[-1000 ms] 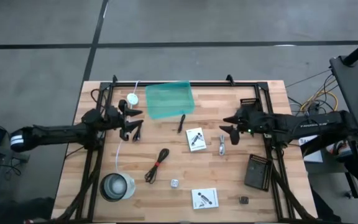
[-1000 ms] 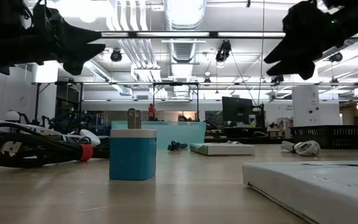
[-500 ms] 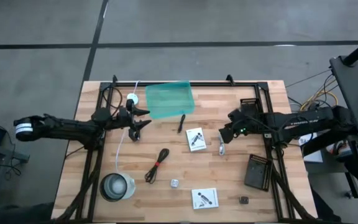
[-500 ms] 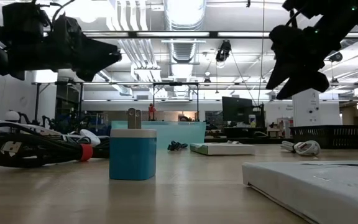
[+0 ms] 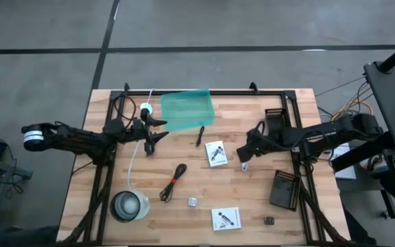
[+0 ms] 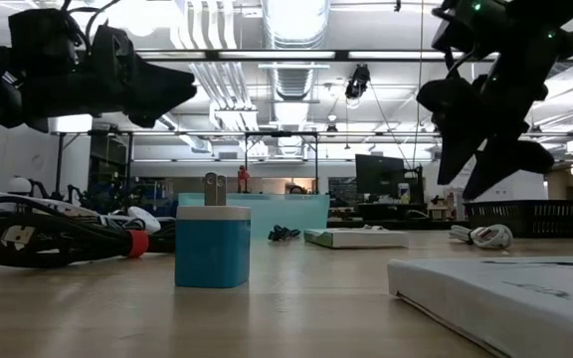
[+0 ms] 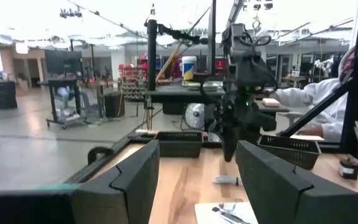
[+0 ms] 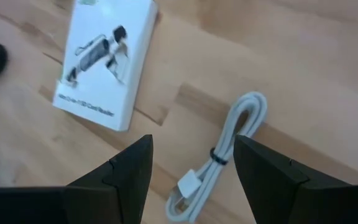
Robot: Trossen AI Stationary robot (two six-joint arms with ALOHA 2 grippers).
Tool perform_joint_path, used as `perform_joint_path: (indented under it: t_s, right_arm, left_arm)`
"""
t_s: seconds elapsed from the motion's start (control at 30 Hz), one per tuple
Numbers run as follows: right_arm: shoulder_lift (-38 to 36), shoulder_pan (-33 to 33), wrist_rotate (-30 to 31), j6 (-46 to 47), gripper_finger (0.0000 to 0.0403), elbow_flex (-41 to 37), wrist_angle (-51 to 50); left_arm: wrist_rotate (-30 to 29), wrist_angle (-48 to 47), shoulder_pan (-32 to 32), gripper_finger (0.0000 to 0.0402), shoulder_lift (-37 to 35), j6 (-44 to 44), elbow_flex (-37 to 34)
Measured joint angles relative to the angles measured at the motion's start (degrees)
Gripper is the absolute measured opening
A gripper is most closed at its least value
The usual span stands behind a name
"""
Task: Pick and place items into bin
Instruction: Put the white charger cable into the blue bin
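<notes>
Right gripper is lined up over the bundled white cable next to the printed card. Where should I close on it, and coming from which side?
Grip the white cable at its tied waist, where the dark band pinches the strands together. It lies flat and free of the card, so descending straight down looks best. The right gripper is open with its fingers either side of the bundle.

The setting is an open-plan robotics lab or workshop. The low view shows an exposed ceiling with ducts (image 6: 288, 60), pipe runs and strip lights (image 6: 296, 18) above a long hall of benches and monitors (image 6: 378, 171). The left wrist view shows a bare concrete floor (image 7: 36, 146), wheeled carts (image 7: 64, 99), metal frames and a seated person (image 7: 328, 106) at a neighbouring station (only a pale sleeve and torso are visible). The high view shows a wood-topped table (image 5: 184, 213) inside a black frame (image 5: 204, 91) on grey concrete.
</notes>
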Motion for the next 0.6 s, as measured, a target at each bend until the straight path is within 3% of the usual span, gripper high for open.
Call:
perform_joint_path:
  t_s: [0.6]
  right_arm:
    - [11.8, 0.6, 1.8, 1.3, 0.0209, 0.5, 0.9]
  left_arm:
    - [0.0, 1.0, 0.0, 0.0198, 0.9, 0.2, 0.0]
